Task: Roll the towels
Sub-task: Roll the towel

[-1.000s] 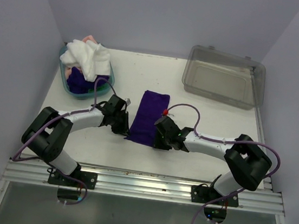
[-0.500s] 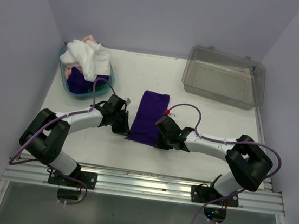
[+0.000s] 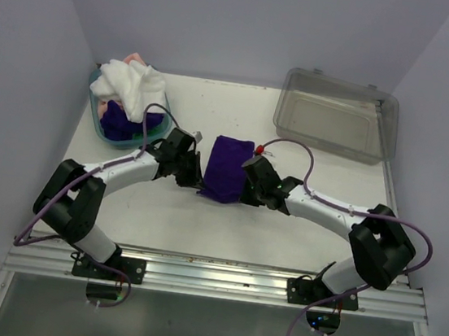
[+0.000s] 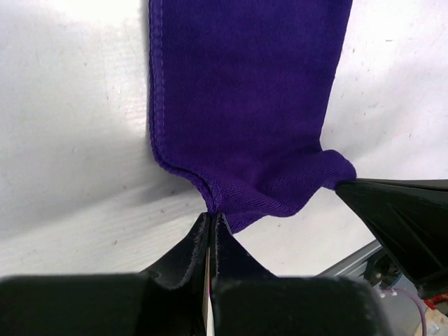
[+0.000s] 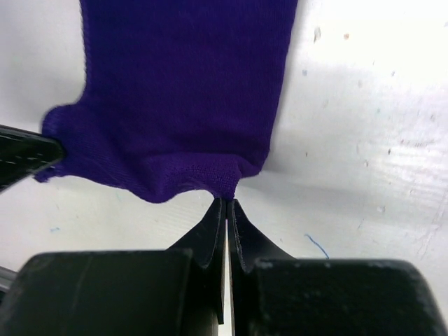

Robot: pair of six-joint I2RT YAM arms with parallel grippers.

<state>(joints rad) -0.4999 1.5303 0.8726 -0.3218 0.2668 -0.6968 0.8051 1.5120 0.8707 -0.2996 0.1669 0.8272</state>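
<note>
A dark purple towel [image 3: 227,168] lies mid-table, its near end lifted and folded back over itself. My left gripper [image 3: 196,178] is shut on the towel's near left corner [image 4: 210,203]. My right gripper [image 3: 246,189] is shut on the near right corner [image 5: 234,178]. In the left wrist view the purple cloth [image 4: 245,91] stretches away from the pinched tips, and the right gripper's black finger [image 4: 399,210] shows at the right edge. A white towel [image 3: 132,87] is heaped on the teal basket [image 3: 98,109], with another purple towel [image 3: 117,122] under it and a bit of peach-pink towel [image 3: 137,60] behind.
A clear grey plastic bin [image 3: 336,114] sits at the back right of the table. The teal basket stands at the back left, close to the left wall. The aluminium rail [image 3: 211,277] runs along the near edge.
Both grippers closed on the towel's near corners, then carried them away from the near edge, folding the near end over so the towel looks shorter.
</note>
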